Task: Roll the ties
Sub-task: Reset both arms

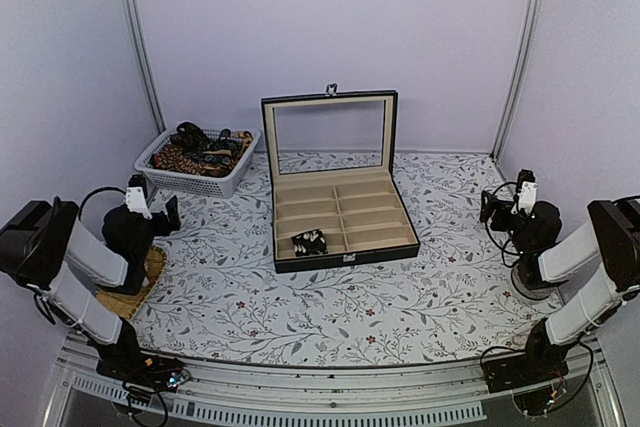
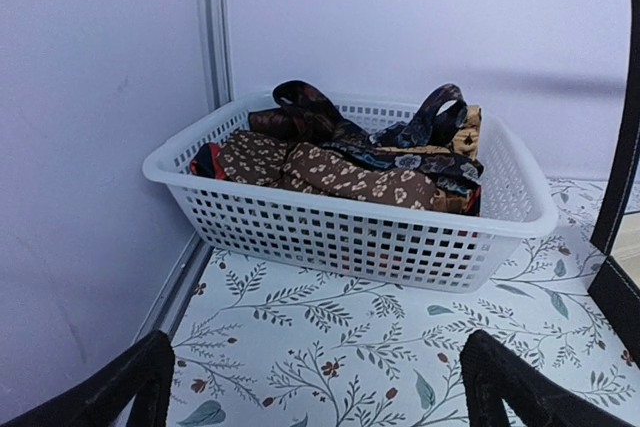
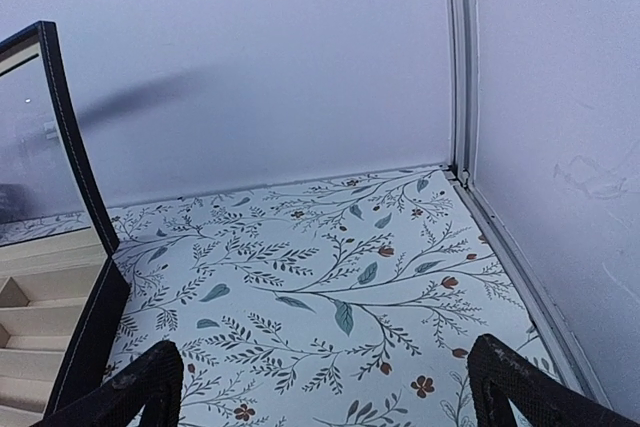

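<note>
Illumination is bright, even and diffuse in all three views, with a cool lilac cast. Shadows are soft; a smeared grey streak crosses the back wall (image 3: 250,67) in both wrist views. The glass lid (image 1: 330,137) shows mild reflection and no harsh glare. The overhead view bows the corner posts (image 1: 142,47) outward. The left gripper's fingers (image 2: 135,387) appear dark and slightly soft.
</note>
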Controlling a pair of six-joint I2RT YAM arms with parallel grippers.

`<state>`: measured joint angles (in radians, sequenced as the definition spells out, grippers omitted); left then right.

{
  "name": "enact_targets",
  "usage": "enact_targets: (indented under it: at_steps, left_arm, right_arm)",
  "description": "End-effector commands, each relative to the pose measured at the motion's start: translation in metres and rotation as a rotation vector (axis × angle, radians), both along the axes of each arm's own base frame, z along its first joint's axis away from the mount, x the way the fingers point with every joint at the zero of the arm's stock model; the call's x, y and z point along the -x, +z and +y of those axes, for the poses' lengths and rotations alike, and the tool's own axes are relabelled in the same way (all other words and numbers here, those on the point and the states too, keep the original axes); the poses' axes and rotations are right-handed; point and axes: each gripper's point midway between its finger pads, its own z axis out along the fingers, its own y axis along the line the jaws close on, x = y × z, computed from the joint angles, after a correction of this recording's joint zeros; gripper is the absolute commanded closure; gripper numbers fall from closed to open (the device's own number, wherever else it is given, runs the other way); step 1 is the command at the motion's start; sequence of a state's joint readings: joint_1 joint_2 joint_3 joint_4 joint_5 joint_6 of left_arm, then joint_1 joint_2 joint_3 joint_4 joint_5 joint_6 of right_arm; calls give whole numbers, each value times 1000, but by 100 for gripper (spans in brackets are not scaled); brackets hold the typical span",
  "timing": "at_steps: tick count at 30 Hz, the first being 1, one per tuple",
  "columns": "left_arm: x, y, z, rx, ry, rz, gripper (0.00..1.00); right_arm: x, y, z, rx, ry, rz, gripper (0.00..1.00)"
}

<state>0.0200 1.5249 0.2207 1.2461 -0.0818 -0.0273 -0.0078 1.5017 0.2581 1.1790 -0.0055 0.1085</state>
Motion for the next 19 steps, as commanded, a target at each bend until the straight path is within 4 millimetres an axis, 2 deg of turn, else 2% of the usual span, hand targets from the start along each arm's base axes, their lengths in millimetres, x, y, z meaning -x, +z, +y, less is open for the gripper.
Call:
enact_targets:
  at_steps: [1, 5, 19]
  left_arm:
    - [6, 19, 15, -7, 119, -95, 0]
    - [-1, 14, 11, -22, 125, -57, 0]
    - [-1, 14, 10, -31, 130, -59, 0]
  right_arm:
    - [2, -3, -17, -24, -98, -14, 0]
    - [2, -3, -17, -24, -98, -13, 0]
    - [2, -3, -17, -24, -94, -12, 0]
